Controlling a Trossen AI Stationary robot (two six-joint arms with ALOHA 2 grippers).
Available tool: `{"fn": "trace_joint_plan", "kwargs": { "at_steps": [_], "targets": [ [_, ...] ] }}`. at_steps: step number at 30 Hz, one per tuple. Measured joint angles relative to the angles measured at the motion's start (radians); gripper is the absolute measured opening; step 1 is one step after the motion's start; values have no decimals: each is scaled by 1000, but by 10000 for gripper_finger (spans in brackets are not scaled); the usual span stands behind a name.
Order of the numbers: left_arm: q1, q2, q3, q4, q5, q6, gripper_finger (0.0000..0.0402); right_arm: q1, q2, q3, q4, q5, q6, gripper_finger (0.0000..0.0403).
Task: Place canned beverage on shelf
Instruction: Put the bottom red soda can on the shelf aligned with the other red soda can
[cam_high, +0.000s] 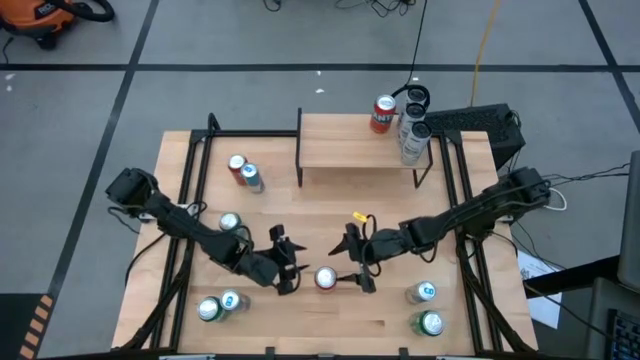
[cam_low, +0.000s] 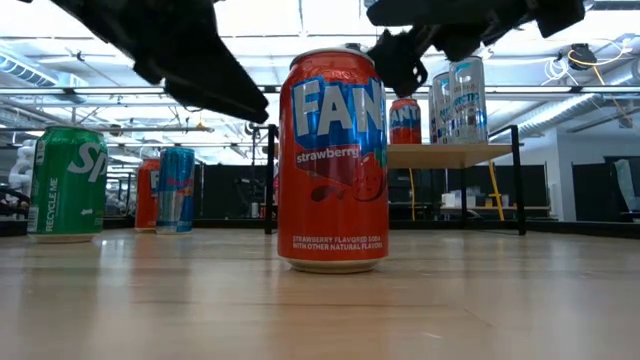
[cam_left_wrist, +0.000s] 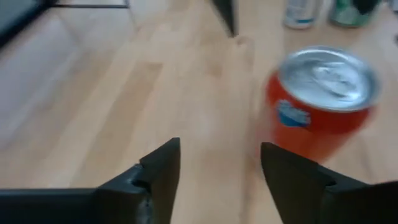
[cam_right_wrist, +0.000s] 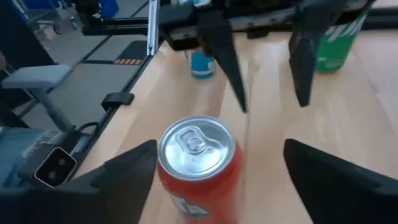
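Standing upright on the tabletop between your two grippers, red Fanta can untouched, right gripper spread wide to the right of it, left gripper partly parted, holding nothing, shelf well apart at the far edge.

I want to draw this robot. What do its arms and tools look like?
Both arms are dark, nearly black, built of jointed segments with black cables running along them. The left tool and the right tool each end in two flat, pointed black fingers. A small yellow tag sits near the right tool.
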Motion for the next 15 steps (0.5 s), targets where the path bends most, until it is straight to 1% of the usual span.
{"fn": "trace_joint_plan", "kwargs": {
  "at_steps": [3,7,11,15],
  "targets": [
    [-20,1,0,11,31,12,255,15,14,0,16,-1,16,362],
    [-30,11,0,55,36,37,281,28,50,0,88,-2,16,368],
    [-17,42,0,102,35,66,288,26,108,3,118,1,20,368],
    [6,71,1,100,34,66,288,27,148,18,125,2,18,368]
  ]
}}
